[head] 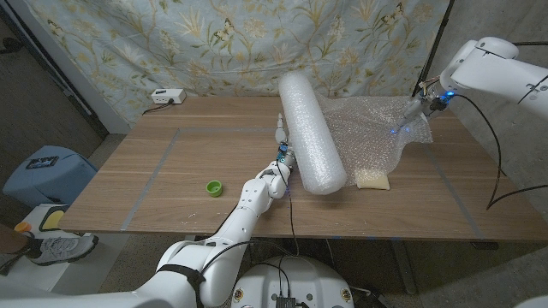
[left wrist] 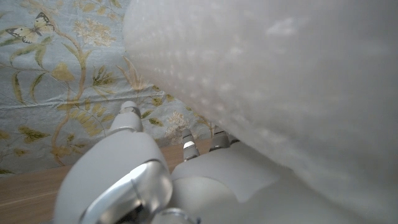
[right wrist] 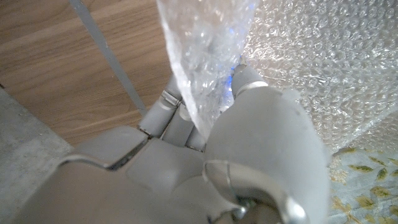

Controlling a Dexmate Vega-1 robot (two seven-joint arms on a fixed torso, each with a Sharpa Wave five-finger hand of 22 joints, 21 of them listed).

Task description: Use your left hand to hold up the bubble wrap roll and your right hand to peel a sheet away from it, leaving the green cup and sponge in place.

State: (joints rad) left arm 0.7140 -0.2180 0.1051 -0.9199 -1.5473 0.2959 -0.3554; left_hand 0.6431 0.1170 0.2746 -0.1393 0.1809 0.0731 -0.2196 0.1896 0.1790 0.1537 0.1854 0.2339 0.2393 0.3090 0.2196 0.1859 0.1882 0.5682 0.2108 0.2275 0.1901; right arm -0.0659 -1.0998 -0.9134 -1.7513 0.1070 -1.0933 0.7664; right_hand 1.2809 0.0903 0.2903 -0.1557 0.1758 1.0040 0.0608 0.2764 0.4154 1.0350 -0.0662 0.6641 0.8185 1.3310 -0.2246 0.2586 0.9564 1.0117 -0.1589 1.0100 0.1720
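- Pinching a bunched corner of the bubble wrap sheet (head: 377, 137), the right robot hand (head: 418, 109) hung above the far right part of the tabletop (head: 154, 171); the right wrist view showed its fingers (right wrist: 171, 106) closed around the twisted plastic (right wrist: 205, 56).
- Pressed against the bubble wrap roll (head: 310, 133), the left robot hand (head: 280, 162) sat at the roll's left side around its middle; how firmly its fingers closed on the roll could not be told.
- The left wrist view showed that hand's fingertips (left wrist: 127, 115) up against the pale, dimpled roll (left wrist: 280, 81), a closeness the head view left unclear.
- One roll was in sight, tilted, its near end on the tabletop and its far end raised toward the backdrop (head: 214, 43).
- One sheet spread from the roll rightward, partly draped over one yellowish sponge (head: 373, 179) just beside the roll's near end.
- One green cup (head: 214, 186) stood well apart to the left, on bare wood.
- One small white box (head: 168, 97) sat at the far left edge of the tabletop; no readable writing showed on it.
- The backdrop carried a leaf and butterfly print, seen closer in the left wrist view (left wrist: 37, 25).
- A shoe (head: 56, 248) and a blue bin (head: 43, 171) were on the floor to the left.
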